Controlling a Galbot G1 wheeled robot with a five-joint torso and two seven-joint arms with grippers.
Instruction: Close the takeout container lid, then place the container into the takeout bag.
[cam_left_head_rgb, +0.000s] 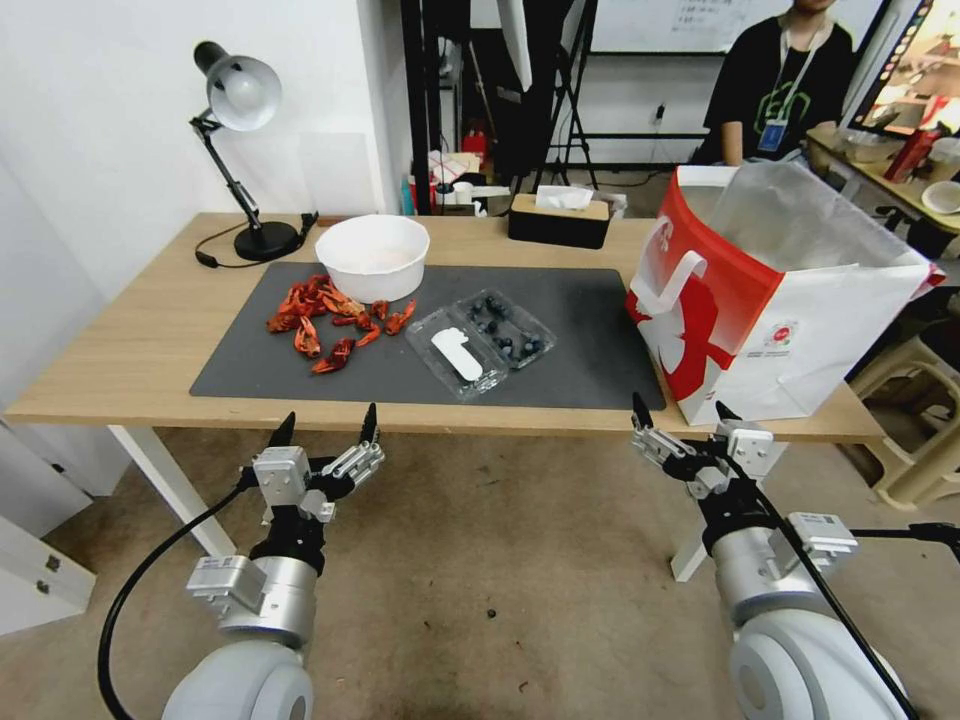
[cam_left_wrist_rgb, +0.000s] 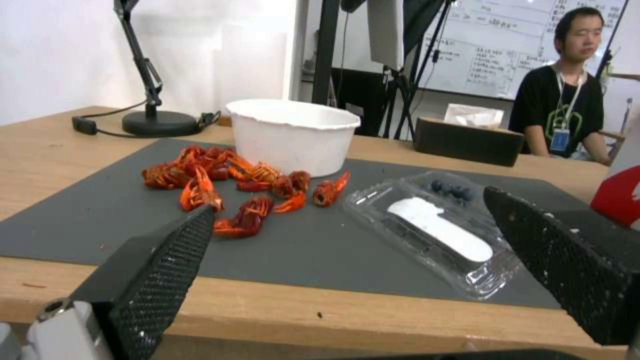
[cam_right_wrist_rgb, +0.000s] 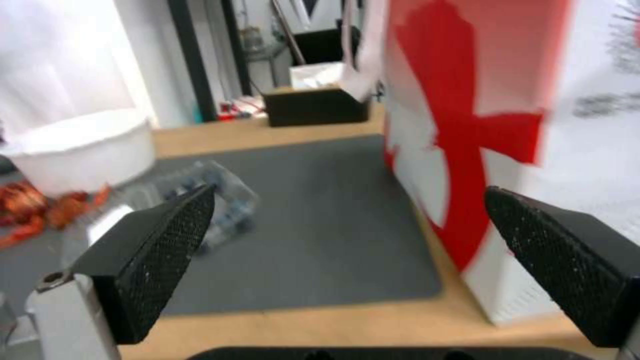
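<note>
the small clear plastic clamshell container with blueberries (cam_left_head_rgb: 484, 343) lies open on the dark mat of the worktop, its long axis slanting, the labelled clear lid (cam_left_head_rgb: 458, 354) toward the left claw (cam_left_head_rgb: 326, 432), which is nearer; the right claw (cam_left_head_rgb: 682, 413) waits by the red-and-white paper bag (cam_left_head_rgb: 770, 310). both claws are apart, empty.

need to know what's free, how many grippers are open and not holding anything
2. The left gripper hangs open just off the table's near edge by the crayfish; the right gripper hangs open beside the takeout bag. None seems hidden.
</note>
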